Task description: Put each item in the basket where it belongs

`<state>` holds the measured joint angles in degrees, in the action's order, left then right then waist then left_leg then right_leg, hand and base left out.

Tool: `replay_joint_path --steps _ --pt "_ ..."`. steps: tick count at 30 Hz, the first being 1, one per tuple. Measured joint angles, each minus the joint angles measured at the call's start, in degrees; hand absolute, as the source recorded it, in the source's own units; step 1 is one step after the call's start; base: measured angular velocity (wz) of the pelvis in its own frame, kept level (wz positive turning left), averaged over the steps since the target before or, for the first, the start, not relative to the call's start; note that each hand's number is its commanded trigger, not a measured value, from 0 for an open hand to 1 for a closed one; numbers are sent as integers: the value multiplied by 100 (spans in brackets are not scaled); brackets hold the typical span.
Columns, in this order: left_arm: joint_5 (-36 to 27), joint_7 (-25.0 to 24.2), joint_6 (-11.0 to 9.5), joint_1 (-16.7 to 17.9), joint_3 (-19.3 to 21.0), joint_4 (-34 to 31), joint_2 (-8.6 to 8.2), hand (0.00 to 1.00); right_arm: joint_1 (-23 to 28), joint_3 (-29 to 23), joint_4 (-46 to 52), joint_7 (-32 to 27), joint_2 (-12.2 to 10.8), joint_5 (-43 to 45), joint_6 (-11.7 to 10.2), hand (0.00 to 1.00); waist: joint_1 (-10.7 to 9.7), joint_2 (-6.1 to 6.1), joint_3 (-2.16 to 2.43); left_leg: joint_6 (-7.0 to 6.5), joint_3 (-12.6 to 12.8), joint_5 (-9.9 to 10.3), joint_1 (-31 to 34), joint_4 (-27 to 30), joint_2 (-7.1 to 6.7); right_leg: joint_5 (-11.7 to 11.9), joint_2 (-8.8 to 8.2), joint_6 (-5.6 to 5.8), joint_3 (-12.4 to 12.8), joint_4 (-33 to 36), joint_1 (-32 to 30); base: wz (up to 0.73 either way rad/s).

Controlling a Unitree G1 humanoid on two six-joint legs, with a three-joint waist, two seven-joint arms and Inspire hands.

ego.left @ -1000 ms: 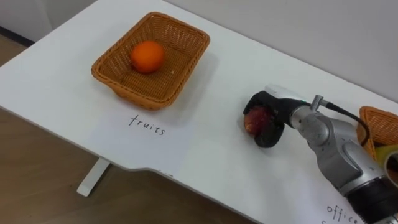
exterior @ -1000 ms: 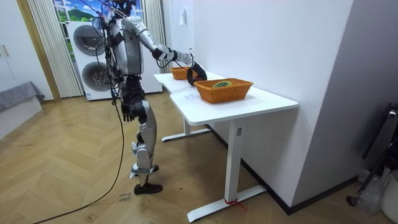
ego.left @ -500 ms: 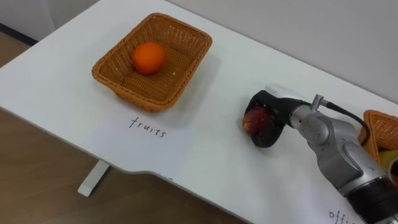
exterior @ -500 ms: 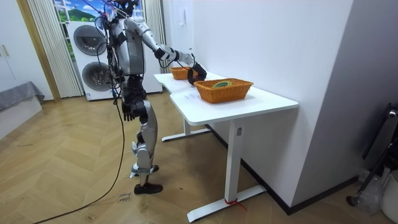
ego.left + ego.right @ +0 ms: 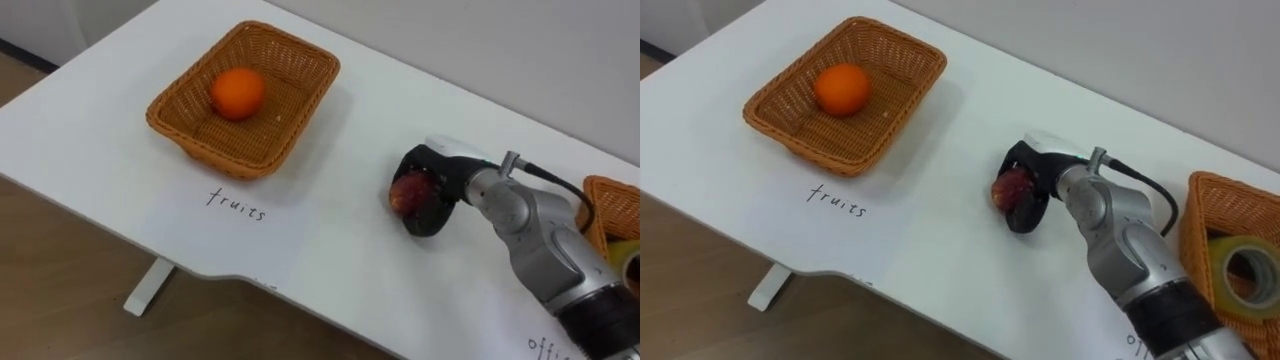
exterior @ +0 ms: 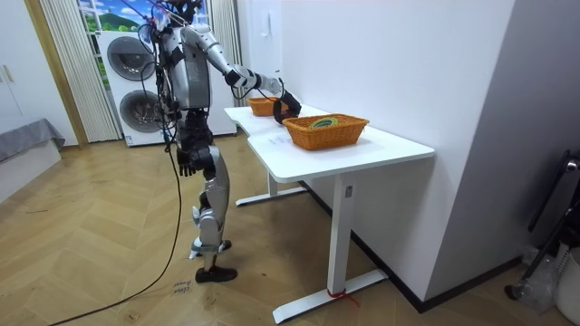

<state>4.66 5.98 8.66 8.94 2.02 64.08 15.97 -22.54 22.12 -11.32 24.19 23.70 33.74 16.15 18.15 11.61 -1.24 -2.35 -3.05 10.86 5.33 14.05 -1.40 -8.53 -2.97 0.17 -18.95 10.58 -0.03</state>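
**Apple grasped in the right hand (image 5: 432, 200) between the two baskets.**
The apple (image 5: 408, 192), dull red, mottled and rounded, is enclosed by curled fingers low on the desk (image 5: 350, 250); whether it is lifted cannot be told. It lies well apart from the fruit basket (image 5: 225, 160), where an orange (image 5: 237, 92) is seen. A firm grip is judged necessary: the fruit should be raised clear of the rim, carried across and released low inside. The left hand (image 6: 186, 162) hangs by the hip.
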Motion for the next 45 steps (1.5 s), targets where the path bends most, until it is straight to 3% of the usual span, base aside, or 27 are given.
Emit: replay_joint_path --steps 5,9,12,17,21,26,29,35,39,45 --pt "1 -2 31 148 264 10 -128 0 0 -311 975 137 22 -114 -10 100 -193 -40 6 -5 -76 -1 -14 -14 -30 0 1 0 2 -47 59 7" --pt "62 -10 81 237 406 4 -203 0 -20 -702 1407 210 20 -196 -9 100 -213 -85 19 -11 -134 -4 -173 -90 -40 -9 -2 15 -16 -89 216 9" --pt "222 -36 87 266 405 -26 -243 0 -179 -786 1413 228 18 -184 5 100 -220 -144 51 -11 -170 -4 -222 -111 -44 -15 -3 25 -23 -92 276 7" --pt "390 -52 112 329 396 -243 -310 0 -447 -767 1436 357 -3 -162 23 100 -206 -189 51 -10 -175 -5 -308 -142 -42 -19 -2 30 -26 -81 338 0" --pt "395 -50 156 444 394 -472 -359 0 -622 -765 1441 391 -41 -170 163 100 -188 -186 49 -13 -213 -6 -440 -184 -54 -30 -8 48 -26 -85 472 5" --pt "392 -46 273 464 396 -467 -355 0 -794 -745 1440 390 -119 -367 275 100 -40 -146 62 -11 -279 -7 -643 -270 -50 -57 -16 92 -165 -87 657 7" --pt "393 -98 307 489 396 -465 -358 0 -898 -737 1440 388 -379 -359 276 100 -6 -119 66 -9 -355 -7 -686 -278 -57 -67 -11 108 -182 -89 725 14" --pt "395 -162 314 599 398 -511 -389 0 -1020 -534 1430 386 -454 -373 277 100 222 -59 45 -20 -496 -9 -667 -264 -124 -83 -42 134 -199 -89 757 11" --pt "394 -220 374 682 476 -593 -402 0 -1020 -528 1379 386 -543 -408 342 100 363 -18 20 -39 -629 -14 -642 -239 -172 -88 -75 143 -337 -93 793 17" --pt "388 -312 392 760 524 -742 -411 0 -1103 -516 925 308 -559 -406 350 100 606 -9 16 -67 -832 -33 -660 -207 -243 -116 -113 187 -366 -95 855 18"
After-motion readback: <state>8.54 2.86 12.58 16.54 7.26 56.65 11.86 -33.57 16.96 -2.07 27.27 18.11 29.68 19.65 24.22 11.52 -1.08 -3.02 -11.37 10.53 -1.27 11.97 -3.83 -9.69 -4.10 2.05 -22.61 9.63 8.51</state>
